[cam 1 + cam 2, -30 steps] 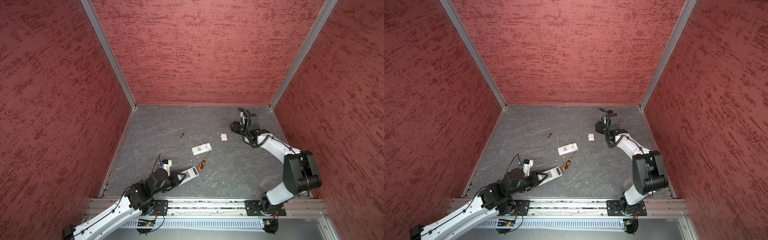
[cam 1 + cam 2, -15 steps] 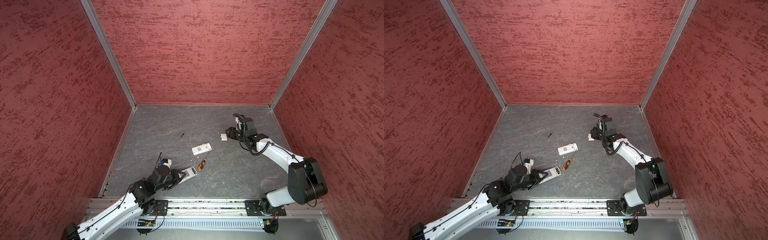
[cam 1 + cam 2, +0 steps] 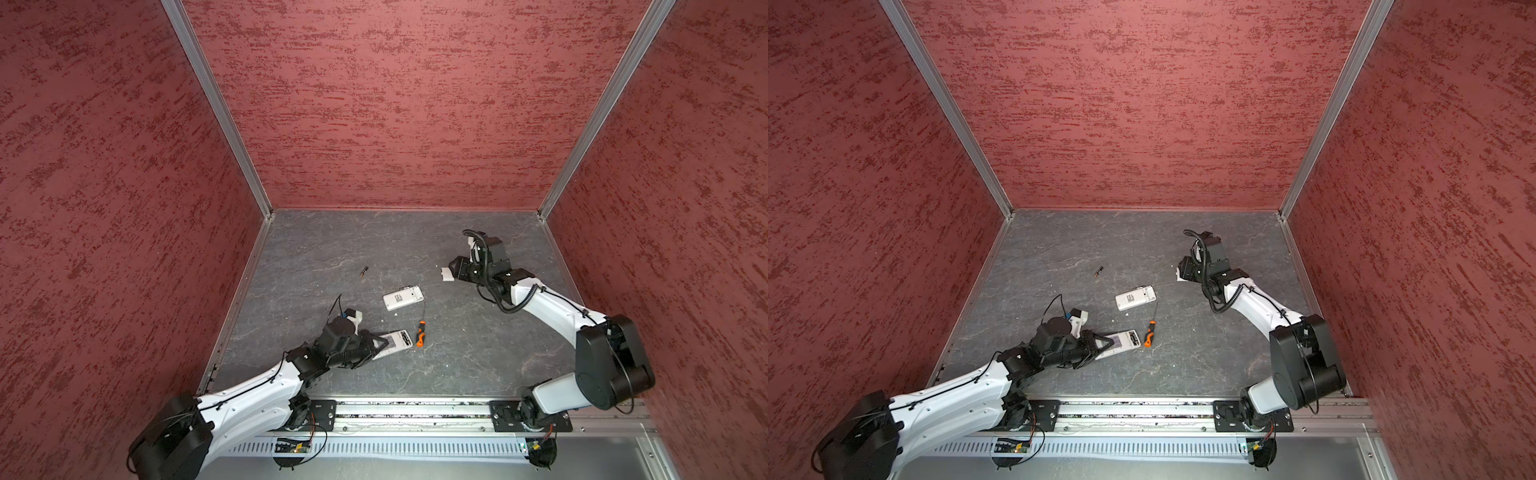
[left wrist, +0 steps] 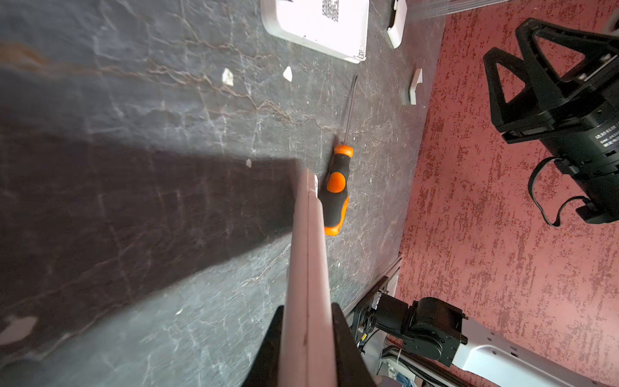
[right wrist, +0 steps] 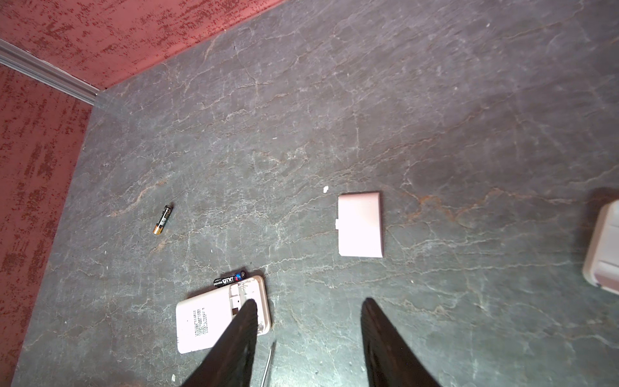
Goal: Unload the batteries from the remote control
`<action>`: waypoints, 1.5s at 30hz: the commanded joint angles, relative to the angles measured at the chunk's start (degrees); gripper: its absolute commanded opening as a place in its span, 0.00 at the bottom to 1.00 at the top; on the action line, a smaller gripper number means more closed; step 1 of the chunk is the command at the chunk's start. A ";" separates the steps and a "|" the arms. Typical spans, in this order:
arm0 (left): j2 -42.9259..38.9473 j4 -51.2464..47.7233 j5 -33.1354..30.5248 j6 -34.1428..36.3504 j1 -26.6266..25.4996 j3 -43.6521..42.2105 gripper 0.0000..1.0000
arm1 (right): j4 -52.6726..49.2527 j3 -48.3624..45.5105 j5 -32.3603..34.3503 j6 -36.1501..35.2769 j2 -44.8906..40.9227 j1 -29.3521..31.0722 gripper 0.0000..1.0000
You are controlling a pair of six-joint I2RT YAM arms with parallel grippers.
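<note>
Starting near the left corner of the bench point(image 3: 457, 365), the left pincer point(image 3: 379, 345) is pressed together on the near end of a white remote point(image 3: 397, 339). The free end of it points right and stops just beside the handle of the screwdriver point(image 3: 420, 334). Whether any cells sit inside it I cannot tell.

Toward the far edge and left of the middle, one loose battery point(image 3: 363, 272) lies alone. Its long axis runs roughly from far edge to near edge, coppery end nearer.

At the middle a second remote point(image 3: 403, 298) lies back-up, and its open bay looks bare where it shows. A second battery point(image 5: 231, 280) lies along its far long edge, touching it.

Toward the right edge the right pincer point(image 5: 308, 302) hangs spread and empty, with a white cover point(image 5: 360, 224) lying just beyond its tips. Both free cells lie to that pincer's left, the one at the second remote closer.

With the left arm occupied, I judge the held remote the next concern. To reach it, the right pincer would have to travel left and toward the near edge.
</note>
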 commanded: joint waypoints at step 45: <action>-18.06 -42.44 -17.76 0.98 1.45 2.59 0.68 | -14.39 -9.36 3.33 6.47 -15.49 13.40 0.28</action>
